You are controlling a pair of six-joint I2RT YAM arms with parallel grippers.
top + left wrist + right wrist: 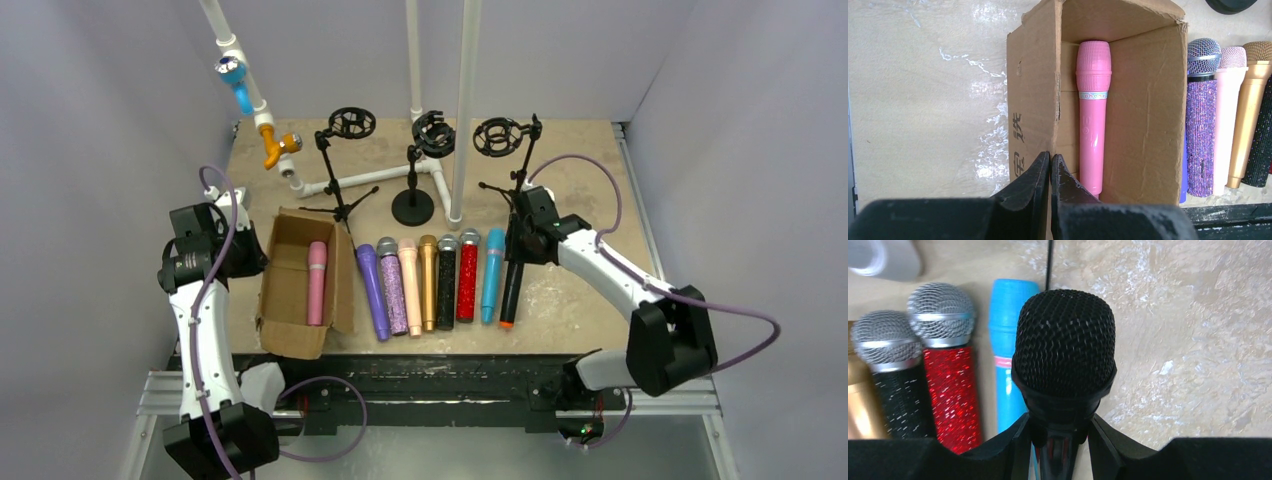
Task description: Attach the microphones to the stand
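Several microphones lie side by side on the table: purple (373,290), purple glitter (392,285), peach (410,285), gold (428,280), black glitter (446,280), red glitter (467,275) and blue (492,272). A pink microphone (1093,115) lies in a cardboard box (1148,110). My right gripper (1060,440) is shut on the neck of a black microphone (1064,340) at the row's right end (511,290). My left gripper (1050,157) is shut and empty over the box's left wall. Three stands with ring mounts (352,123), (434,135), (497,136) stand behind the row.
A white pipe frame (463,110) rises between the stands, with a blue fitting (236,80) and an orange fitting (275,148) on its slanted left pipe. The box (300,285) lies open at the left. Tripod legs (345,205) spread near the box's far corner.
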